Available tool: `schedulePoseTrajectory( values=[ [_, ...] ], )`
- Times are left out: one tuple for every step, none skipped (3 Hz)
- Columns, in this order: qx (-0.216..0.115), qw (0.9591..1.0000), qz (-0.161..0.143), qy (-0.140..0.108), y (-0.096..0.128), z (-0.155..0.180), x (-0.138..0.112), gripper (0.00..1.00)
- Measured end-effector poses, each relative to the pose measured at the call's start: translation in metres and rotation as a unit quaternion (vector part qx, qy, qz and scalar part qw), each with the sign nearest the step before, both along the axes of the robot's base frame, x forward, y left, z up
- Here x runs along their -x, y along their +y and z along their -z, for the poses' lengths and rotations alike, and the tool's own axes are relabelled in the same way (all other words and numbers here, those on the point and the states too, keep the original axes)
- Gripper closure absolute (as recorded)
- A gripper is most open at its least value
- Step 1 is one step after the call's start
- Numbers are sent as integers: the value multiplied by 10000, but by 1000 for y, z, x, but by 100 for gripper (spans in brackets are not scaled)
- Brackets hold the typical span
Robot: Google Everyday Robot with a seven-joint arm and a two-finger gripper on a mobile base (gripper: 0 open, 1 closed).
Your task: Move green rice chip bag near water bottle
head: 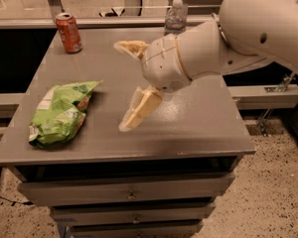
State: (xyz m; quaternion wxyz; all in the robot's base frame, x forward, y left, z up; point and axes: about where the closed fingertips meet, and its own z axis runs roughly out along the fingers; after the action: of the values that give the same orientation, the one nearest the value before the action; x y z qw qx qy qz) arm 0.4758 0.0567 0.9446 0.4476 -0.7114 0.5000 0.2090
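— How did the green rice chip bag (pixel 59 113) look?

— Crinkled and puffy like a pillow, bright lime green, with a white patch toward its left side and a bit of orange near the upper right. It lay flat on the left part of the grey table (pixel 203 128), close to the front edge, with one corner pointing toward the middle.

— And the water bottle (pixel 175 18)?

— Upright at the far edge of the table, right of centre, well apart from the bag. Its lower part was hidden behind the arm. An orange-red soda can (pixel 69 32) stood at the far left corner.

— Where was the arm?

— It came in from the upper right, and its thick white wrist hung over the middle of the table. The gripper (pixel 120 86) pointed left toward the bag, just to the right of it and not touching it.

— What about its fingers?

— Spread wide with nothing between them. One yellowish finger (pixel 131 47) stuck out high, and the other slanted down toward the tabletop.
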Motion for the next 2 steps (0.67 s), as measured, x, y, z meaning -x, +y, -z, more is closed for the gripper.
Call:
schedulePoseTrajectory(
  values=[
    [-110,9966,-752,-312,40,22,-13,0],
    [-26,9907,-1282,-450,72,46,-20,0]
  ],
)
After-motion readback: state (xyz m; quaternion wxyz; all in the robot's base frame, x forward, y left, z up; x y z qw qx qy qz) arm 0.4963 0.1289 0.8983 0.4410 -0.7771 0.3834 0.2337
